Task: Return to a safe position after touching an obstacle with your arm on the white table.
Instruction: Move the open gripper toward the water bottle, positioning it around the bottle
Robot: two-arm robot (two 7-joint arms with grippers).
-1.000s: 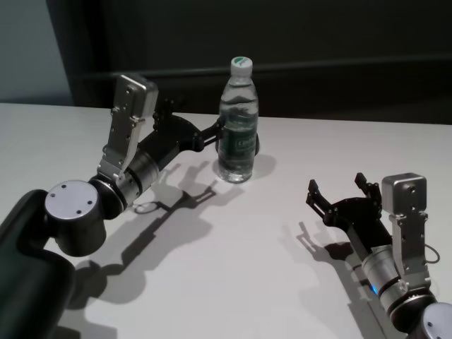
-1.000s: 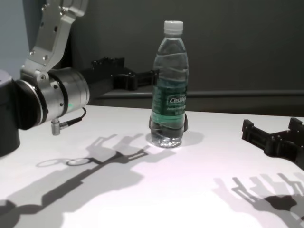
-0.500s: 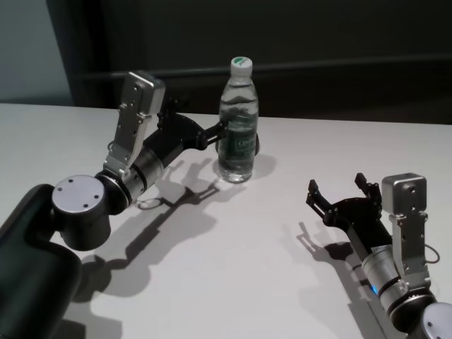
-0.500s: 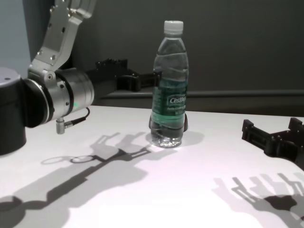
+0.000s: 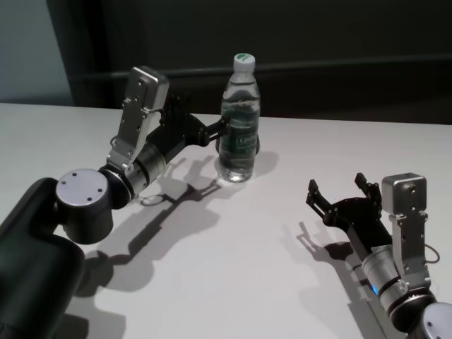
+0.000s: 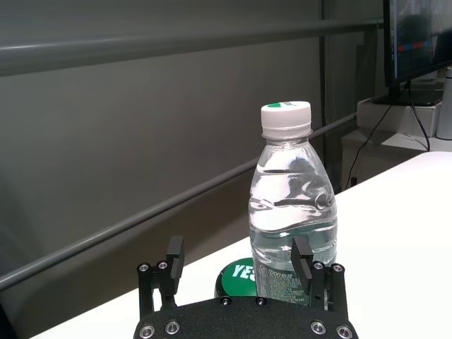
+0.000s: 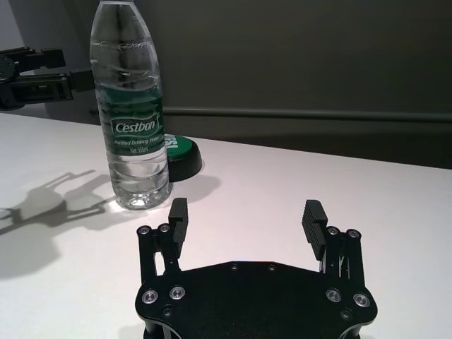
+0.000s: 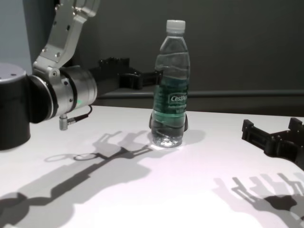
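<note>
The obstacle, a water bottle (image 5: 239, 120) with a white cap and green label, stands on the white bench (image 5: 233, 268) toward the far edge, roughly midway across. In the head and chest views it leans slightly away from the left arm, which suggests a side load at label height. A green-topped disc (image 7: 180, 152) lies just behind its base.

The left end effector (image 8: 154, 78) is extended level above the bench, with its fingertips at the bottle's label band on the robot's left side. The chest view shows them touching or nearly touching the bottle. In the left wrist view, one finger (image 6: 304, 260) overlaps the bottle and the other stands clear, with the fingers spread apart and nothing clamped between them. This posture fits a contact by the arm, not a grasp.

The right end effector (image 5: 339, 192) rests low over the near right part of the bench, well apart from the bottle, fingers spread and empty; it appears parked.

Judgement: contact is made, and withdrawal to a safe position remains. A straight retreat along the approach line should avoid tipping the leaning bottle.
</note>
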